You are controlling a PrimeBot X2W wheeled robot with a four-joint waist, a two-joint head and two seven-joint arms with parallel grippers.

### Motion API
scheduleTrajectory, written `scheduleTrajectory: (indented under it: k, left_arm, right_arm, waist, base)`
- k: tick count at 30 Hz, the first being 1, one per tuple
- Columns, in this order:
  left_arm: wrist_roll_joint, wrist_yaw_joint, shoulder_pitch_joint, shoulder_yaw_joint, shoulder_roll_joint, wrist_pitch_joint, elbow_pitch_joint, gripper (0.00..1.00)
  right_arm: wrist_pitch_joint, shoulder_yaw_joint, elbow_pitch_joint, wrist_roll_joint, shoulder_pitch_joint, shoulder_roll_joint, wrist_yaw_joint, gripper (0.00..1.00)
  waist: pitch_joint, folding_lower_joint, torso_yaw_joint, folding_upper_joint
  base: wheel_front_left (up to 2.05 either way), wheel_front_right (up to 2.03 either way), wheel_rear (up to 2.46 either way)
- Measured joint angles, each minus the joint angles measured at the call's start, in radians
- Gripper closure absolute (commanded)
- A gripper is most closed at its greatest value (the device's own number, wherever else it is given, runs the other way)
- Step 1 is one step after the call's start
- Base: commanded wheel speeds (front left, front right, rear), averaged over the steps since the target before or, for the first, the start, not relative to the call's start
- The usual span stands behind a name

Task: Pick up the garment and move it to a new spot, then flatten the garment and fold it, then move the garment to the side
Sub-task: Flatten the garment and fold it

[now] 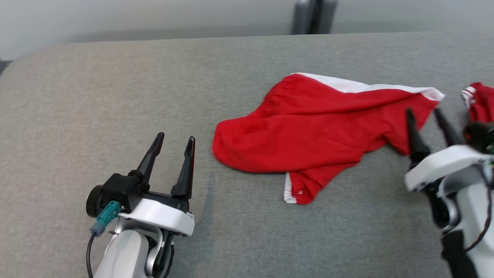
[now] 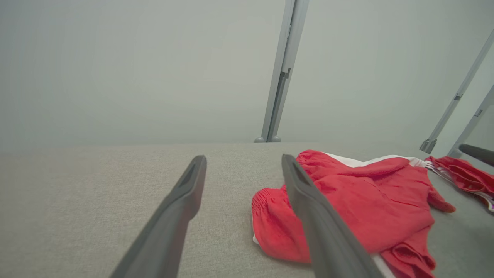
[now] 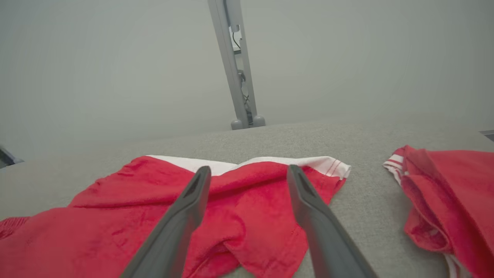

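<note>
The garment (image 1: 316,131) is a pair of red shorts with white trim, lying crumpled on the grey fabric surface (image 1: 115,85) right of centre. It also shows in the left wrist view as the garment (image 2: 370,204) and in the right wrist view as the garment (image 3: 127,220). My right gripper (image 1: 423,111) stands open at the garment's right end, its fingers (image 3: 185,216) well above the cloth with nothing between them. To the garment's left, my left gripper (image 1: 174,137) is open and empty, apart from the cloth.
A second red garment with white stripes (image 1: 480,101) lies at the far right edge of the surface, seen close as the second garment (image 3: 447,200). A grey metal post (image 1: 313,16) stands behind the far edge. Bare grey fabric stretches across the left half.
</note>
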Motion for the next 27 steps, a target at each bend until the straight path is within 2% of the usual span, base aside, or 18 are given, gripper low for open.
scheduleTrajectory:
  k: [6,11,18,23,24,27]
  left_arm:
    - [0.004,-0.008,-0.001,0.02,-0.001,0.0,0.011,0.0]
    - [0.005,-0.015,-0.012,0.049,0.002,0.0,0.016,0.0]
    - [0.036,-0.015,-0.057,0.062,0.014,0.0,0.084,0.0]
    - [0.06,0.0,-0.1,0.058,0.033,0.01,0.149,0.0]
    - [0.086,0.008,-0.125,0.046,0.056,0.045,0.189,0.0]
    - [0.092,0.019,-0.146,0.046,0.069,0.091,0.225,0.0]
  right_arm:
    - [-0.035,0.102,-0.17,0.036,0.131,0.054,0.0,0.0]
    - [-0.053,0.152,-0.258,0.044,0.187,0.069,0.0,0.0]
    - [-0.033,0.241,-0.314,0.058,0.215,0.09,0.0,0.0]
    - [-0.032,0.251,-0.322,0.06,0.218,0.083,0.0,0.0]
    - [-0.036,0.252,-0.321,0.06,0.218,0.085,0.0,0.0]
    - [-0.044,0.251,-0.319,0.06,0.217,0.089,0.0,0.0]
  waist:
    - [-0.005,0.0,-0.081,0.0]
    - [0.004,0.0,-0.148,0.0]
    - [0.04,0.0,-0.22,0.0]
    - [0.059,0.0,-0.244,0.0]
    - [0.064,0.0,-0.257,0.0]
    - [0.067,0.0,-0.268,0.0]
  base:
    - [0.0,0.0,0.0]
    - [0.0,0.0,0.0]
    - [0.0,0.0,0.0]
    - [0.0,0.0,0.0]
    - [0.0,0.0,0.0]
    - [0.0,0.0,0.0]
